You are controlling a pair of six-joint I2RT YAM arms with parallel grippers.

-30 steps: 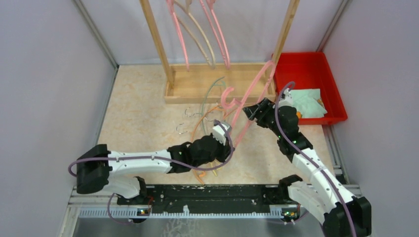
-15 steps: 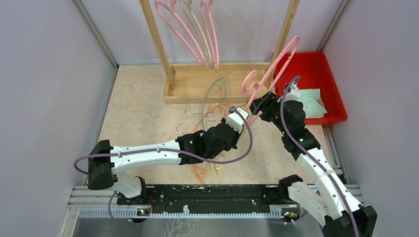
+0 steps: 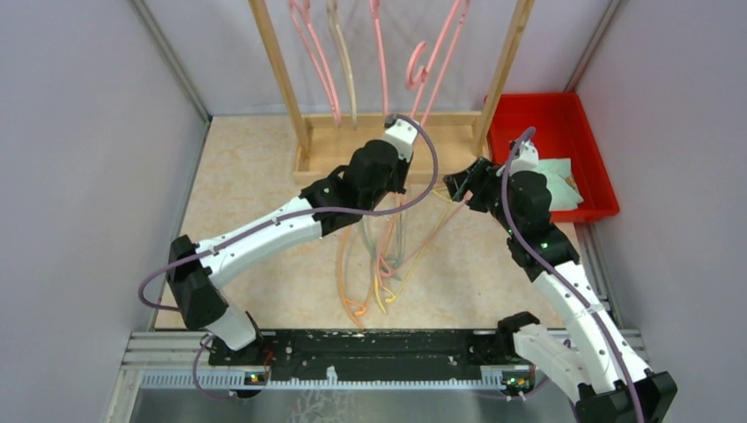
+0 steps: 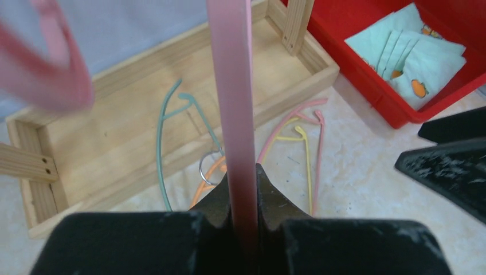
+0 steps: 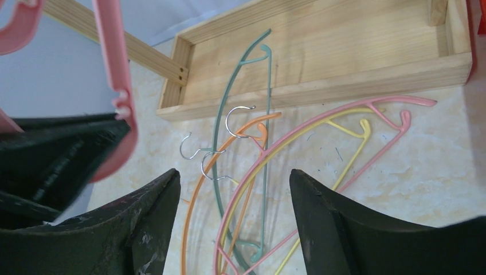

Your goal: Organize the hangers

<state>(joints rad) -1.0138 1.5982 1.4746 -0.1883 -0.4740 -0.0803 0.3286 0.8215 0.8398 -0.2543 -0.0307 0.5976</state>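
Note:
My left gripper (image 3: 398, 130) is shut on a thick pink hanger (image 3: 438, 55) and holds it up beside the rack's rail; its hook (image 3: 414, 67) is in the air. In the left wrist view the pink bar (image 4: 232, 103) runs up from between my shut jaws (image 4: 242, 179). Three hangers hang on the rack: pink (image 3: 310, 44), beige (image 3: 340, 53), pink (image 3: 379, 53). Thin orange (image 5: 198, 195), green (image 5: 265, 114), pink (image 5: 321, 123) and yellow (image 5: 351, 153) hangers lie piled on the table (image 3: 383, 256). My right gripper (image 3: 460, 183) is open and empty above that pile (image 5: 232, 186).
The wooden rack has two uprights (image 3: 282, 70) and a tray-like base (image 3: 335, 159). A red bin (image 3: 537, 110) with folded cloths (image 3: 553, 181) stands at the right. Grey walls close in both sides.
My left arm has stretched up and back, carrying the thick pink hanger from the table's middle to the rack. My right gripper stayed near the bin and now stands apart from the hanger.

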